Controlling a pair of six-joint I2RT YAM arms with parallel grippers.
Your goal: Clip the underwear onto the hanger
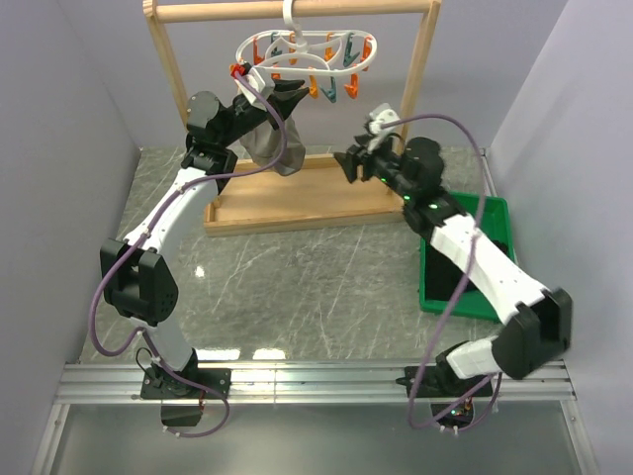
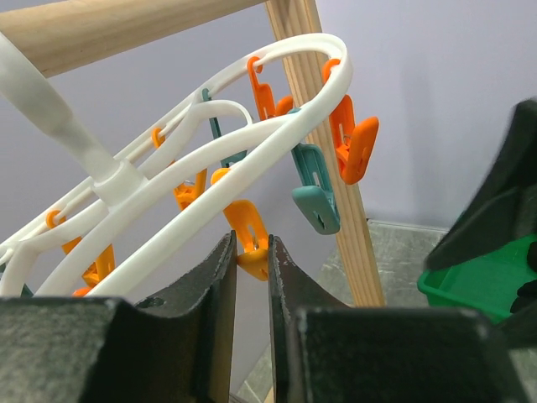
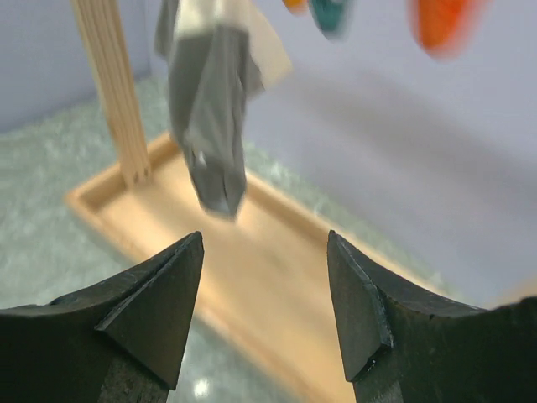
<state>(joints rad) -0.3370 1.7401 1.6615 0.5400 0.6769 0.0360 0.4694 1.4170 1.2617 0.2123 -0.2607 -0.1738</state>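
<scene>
The hanger (image 1: 259, 61), a white oval frame with orange and teal pegs, hangs by its hook from the wooden rack's top bar. It fills the left wrist view (image 2: 277, 126). My left gripper (image 1: 240, 71) is raised to the frame's left end and is shut on an orange peg (image 2: 243, 222) there; its fingertips (image 2: 226, 252) pinch the peg's lower end. A grey-beige garment (image 1: 287, 158) hangs below that end and shows in the right wrist view (image 3: 210, 109). My right gripper (image 1: 346, 163) is open and empty (image 3: 264, 252), right of the garment.
The tall wooden rack stands on a tray-like base (image 1: 297, 198) at the back of the marble table; its right post (image 2: 352, 243) is close to the pegs. A green bin (image 1: 495, 213) sits at the right, under my right arm.
</scene>
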